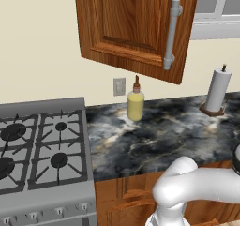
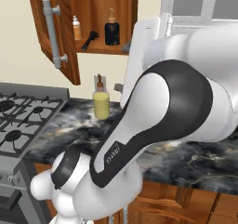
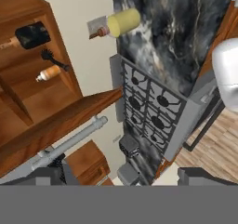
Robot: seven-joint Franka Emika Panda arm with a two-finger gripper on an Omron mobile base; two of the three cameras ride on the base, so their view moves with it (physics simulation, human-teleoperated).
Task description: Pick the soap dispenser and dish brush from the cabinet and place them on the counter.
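Note:
The cabinet [image 2: 124, 4] stands open, its door [image 1: 126, 23] swung out over the counter [image 1: 164, 131]. On its shelf the black pump soap dispenser [image 2: 111, 30] stands upright, with the dark dish brush [image 2: 89, 41] lying to its left. In the rolled hand view the soap dispenser [image 3: 32, 35] and dish brush [image 3: 53, 60] sit at the upper left, well away from my gripper [image 3: 128, 175]. The gripper is open wide with nothing between its fingertips [image 3: 51, 174].
A small orange bottle [image 2: 76, 28] stands left of the brush on the shelf. On the counter a yellow bottle [image 1: 136, 103] stands by the wall and a paper towel roll [image 1: 216, 91] at the right. The grey stove [image 1: 42, 145] adjoins on the left. The door's bar handle [image 1: 171, 33] juts out.

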